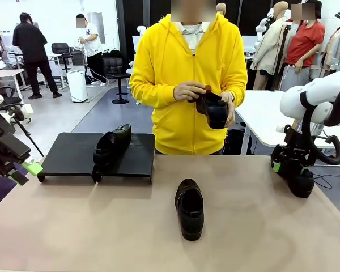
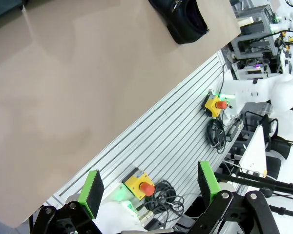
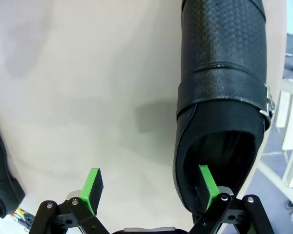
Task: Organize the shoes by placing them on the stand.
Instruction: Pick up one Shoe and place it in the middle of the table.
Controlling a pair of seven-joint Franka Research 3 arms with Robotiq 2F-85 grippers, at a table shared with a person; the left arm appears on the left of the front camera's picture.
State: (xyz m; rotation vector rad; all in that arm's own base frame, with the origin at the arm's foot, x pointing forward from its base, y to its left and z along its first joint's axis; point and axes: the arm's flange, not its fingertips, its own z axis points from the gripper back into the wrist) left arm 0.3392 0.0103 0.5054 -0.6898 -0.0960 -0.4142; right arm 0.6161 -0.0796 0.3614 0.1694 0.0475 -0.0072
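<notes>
A black shoe (image 1: pixel 110 146) stands upright on the black stand (image 1: pixel 68 154) at the far left. Another shoe (image 1: pixel 190 208) stands on the table's middle, heel toward me. The person in the yellow hoodie holds a shoe (image 1: pixel 214 109) in both hands. At the table's right edge lies one more shoe (image 1: pixel 301 182) (image 3: pixel 219 87). My right gripper (image 1: pixel 286 170) (image 3: pixel 150 185) is open over its heel, one finger (image 3: pixel 207 185) inside the opening, the other outside. My left gripper (image 1: pixel 25 173) (image 2: pixel 150 187) hangs open at the table's left edge, holding nothing.
The middle shoe (image 2: pixel 185 19) shows at the top of the left wrist view. Below the table's near edge runs a ribbed metal panel (image 2: pixel 171 141) with yellow emergency-stop boxes (image 2: pixel 139 183) and cables. A white table (image 1: pixel 266 116) stands behind on the right.
</notes>
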